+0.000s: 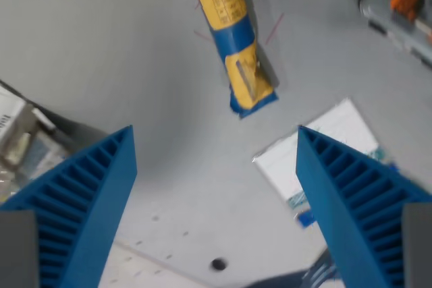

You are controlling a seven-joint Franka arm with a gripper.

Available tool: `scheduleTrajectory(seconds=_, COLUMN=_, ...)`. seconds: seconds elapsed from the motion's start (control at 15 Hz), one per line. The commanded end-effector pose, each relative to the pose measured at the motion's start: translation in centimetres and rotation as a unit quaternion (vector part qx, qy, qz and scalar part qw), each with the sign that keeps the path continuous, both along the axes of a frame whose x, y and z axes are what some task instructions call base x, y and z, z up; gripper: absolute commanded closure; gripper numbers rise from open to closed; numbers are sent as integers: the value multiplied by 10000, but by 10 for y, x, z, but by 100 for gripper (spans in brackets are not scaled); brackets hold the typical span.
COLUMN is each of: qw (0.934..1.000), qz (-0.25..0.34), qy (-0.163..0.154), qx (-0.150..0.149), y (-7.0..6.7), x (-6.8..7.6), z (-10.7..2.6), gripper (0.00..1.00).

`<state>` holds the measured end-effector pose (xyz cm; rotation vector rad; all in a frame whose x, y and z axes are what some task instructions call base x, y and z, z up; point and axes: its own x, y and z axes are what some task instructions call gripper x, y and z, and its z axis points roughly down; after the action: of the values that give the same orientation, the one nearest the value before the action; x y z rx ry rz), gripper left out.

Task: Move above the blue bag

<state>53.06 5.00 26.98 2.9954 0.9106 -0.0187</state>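
Tabletop, pale grey and matte, fills most of the wrist view and carries everything else. Gripper: two ribbed blue fingers rise from the near corners, one at the wrist view's left and one at its right, spread wide with bare table between their tips; they hold nothing. Blue bag: one long, narrow packet, blue with yellow panels, lies flat at the far centre, running from the top edge down toward the gap between the jaws. Its near end stops short of the fingertips, roughly on the midline between them and slightly to the right, well apart from both. White card or packet: one, flat, lies near the right finger, which partly hides it; small blue and green marks show along its near edge. Clutter at the left edge, blurred, cannot be identified. One grey tray-like object with an orange part sits at the far right corner. One small dark spot marks the near table.
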Motion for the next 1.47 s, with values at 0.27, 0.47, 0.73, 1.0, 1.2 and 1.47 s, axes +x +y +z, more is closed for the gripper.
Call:
scheduleTrajectory(seconds=0.27, qw=9822, qz=1815, qy=-472, qx=-11, y=-4, x=5, z=-27, gripper=0)
scheduleTrajectory(seconds=0.47, qw=9783, qz=2011, qy=-500, qx=-3, y=-5, x=8, z=-42, gripper=0)
scheduleTrajectory(seconds=0.73, qw=9753, qz=2147, qy=-528, qx=-9, y=-6, x=12, z=-62, gripper=0)
scheduleTrajectory(seconds=1.0, qw=9743, qz=2188, qy=-544, qx=-23, y=-7, x=15, z=-82, gripper=0)
scheduleTrajectory(seconds=1.2, qw=9751, qz=2153, qy=-537, qx=-31, y=-7, x=16, z=-94, gripper=0)
scheduleTrajectory(seconds=1.47, qw=9775, qz=2041, qy=-538, qx=-38, y=-8, x=16, z=-103, gripper=0)
